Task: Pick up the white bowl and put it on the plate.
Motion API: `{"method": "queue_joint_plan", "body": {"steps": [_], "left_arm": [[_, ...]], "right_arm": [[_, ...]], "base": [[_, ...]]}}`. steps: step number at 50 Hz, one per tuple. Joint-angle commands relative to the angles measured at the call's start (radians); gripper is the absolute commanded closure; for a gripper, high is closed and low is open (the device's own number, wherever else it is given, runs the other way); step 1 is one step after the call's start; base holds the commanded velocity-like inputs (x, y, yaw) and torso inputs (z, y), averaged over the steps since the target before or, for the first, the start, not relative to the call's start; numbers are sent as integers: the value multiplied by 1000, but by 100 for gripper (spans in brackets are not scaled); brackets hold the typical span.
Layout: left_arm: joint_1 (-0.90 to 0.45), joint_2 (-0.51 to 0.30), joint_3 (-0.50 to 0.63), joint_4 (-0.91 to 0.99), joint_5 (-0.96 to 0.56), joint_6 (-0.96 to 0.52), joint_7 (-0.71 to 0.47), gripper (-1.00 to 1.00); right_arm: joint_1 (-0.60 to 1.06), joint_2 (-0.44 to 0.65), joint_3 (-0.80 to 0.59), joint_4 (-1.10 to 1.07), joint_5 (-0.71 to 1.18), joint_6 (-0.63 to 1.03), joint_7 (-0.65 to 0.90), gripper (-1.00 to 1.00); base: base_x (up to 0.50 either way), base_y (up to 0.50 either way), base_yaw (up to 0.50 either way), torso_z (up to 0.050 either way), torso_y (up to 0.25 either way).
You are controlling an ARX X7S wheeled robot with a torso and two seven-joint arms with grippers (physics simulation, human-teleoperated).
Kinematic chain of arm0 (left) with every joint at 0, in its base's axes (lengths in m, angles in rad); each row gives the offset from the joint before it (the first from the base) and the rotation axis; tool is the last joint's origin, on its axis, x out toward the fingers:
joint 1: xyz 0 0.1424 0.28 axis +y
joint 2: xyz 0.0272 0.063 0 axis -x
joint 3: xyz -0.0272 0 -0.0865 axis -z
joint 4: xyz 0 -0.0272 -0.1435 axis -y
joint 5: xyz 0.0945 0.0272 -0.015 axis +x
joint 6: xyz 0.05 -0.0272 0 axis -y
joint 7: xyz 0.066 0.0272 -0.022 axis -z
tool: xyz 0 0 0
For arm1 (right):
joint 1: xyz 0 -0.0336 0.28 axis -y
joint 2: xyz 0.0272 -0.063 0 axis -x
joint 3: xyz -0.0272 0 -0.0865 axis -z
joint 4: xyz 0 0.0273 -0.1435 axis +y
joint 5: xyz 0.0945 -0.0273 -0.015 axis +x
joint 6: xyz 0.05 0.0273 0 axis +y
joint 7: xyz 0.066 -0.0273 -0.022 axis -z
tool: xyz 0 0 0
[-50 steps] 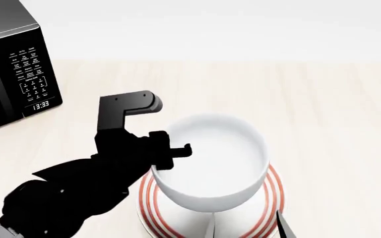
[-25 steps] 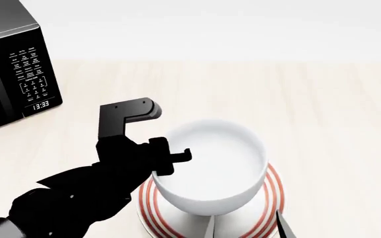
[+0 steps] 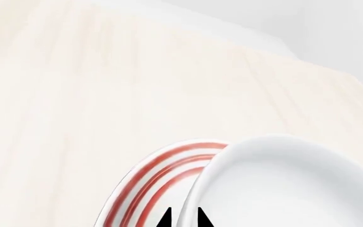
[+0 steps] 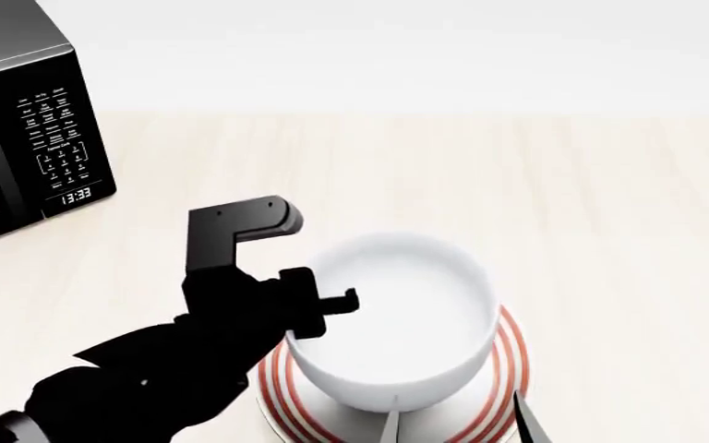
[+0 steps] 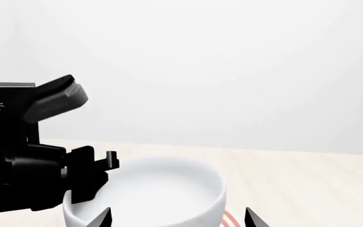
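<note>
— Head view first: where is the white bowl [image 4: 394, 318]?

— Just below centre, over the plate [image 4: 502, 374], whose red-orange rings show past the bowl's wall at 3 and 8 o'clock. The bowl covers most of the plate. Whether its base touches the plate or hangs just above it, I cannot tell from this angle.

— And what has hold of it?

— The left gripper [image 4: 318, 309], black, comes in from 8 o'clock and meets the rim at the bowl's 9 o'clock side. Its jaws stand narrow, pinched over the thick rim. In the left wrist view two dark fingertips [image 3: 164, 218] straddle the rim of the white bowl [image 3: 282, 184], with the plate [image 3: 162, 175] behind it on the pale wooden tabletop [image 3: 106, 85].

— The other arm?

— Only the tips of the right gripper [image 4: 460, 425] show at 6 o'clock, one on each side of the bowl's near wall, well apart, so its jaws stand wide and touch nothing that I can see. The right wrist view agrees: its two tips flank the white bowl [image 5: 153, 189], and the left gripper [image 5: 96, 165] sits on the far rim.

— Anything else on the tabletop [image 4: 601, 212]?

— A black microwave [image 4: 22, 129] at 10 o'clock, well apart from the plate, its display reading 13:33.
</note>
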Motion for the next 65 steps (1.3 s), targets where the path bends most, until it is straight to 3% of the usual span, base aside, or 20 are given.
{"method": "queue_joint_plan", "body": {"steps": [1,22,23,45,57,65], "left_arm": [[-3,25,-15,13,8,29,32,100],[13,25,-13,7,43,37,18,100],[13,25,-9,6,48,34,16,-100],[5,21,9,-4,126,97,-36,-100],[-1,-291,83,569,388,335,-374,-100],[-6,-439,145,825,617,416,-596,-100]], "right_arm": [[-1,-18,20,6,-25,-5,-21,-100],[1,-14,14,9,-23,-8,-17,-100],[0,-14,14,8,-23,-9,-16,-100],[3,-7,11,3,-19,-7,-9,-100],[0,14,23,-90,-21,36,14,-100],[0,30,27,-164,-28,69,30,-100]], "base": [[0,0,0,0,0],[0,0,0,1,0],[0,0,0,0,0],[0,0,0,0,0],[0,0,0,0,0],[0,0,0,0,0]]}}
